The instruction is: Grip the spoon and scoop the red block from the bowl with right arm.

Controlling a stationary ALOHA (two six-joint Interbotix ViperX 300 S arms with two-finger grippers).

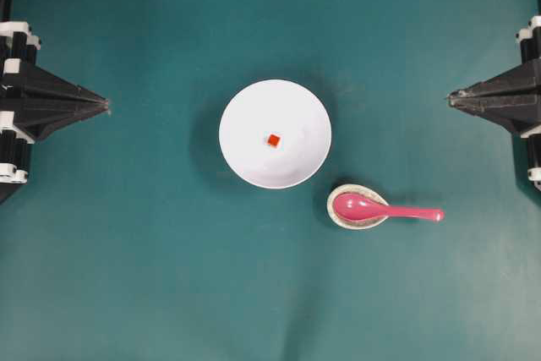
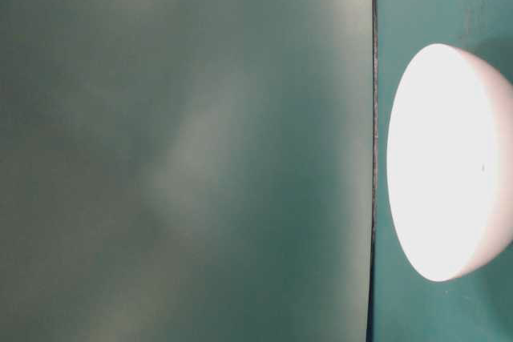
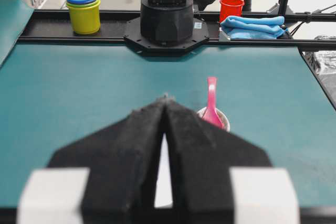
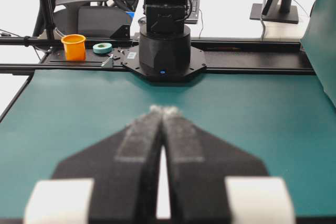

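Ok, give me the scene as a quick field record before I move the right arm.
spoon: scoop resting in the small speckled dish, handle pointing toward the right arm's side
red block: in the bowl, near its middle
right gripper: jaws shut, empty, parked at the table's edge
left gripper: jaws shut, empty, parked opposite

Both arms were black. Each tool, the left tool [image 1: 106, 106] and the right tool [image 1: 450, 97], was a pointed wedge of two fingers [image 3: 144, 145] with rough grey-black pads. White square brackets sat behind the fingers. The round black bases had octagonal plates.
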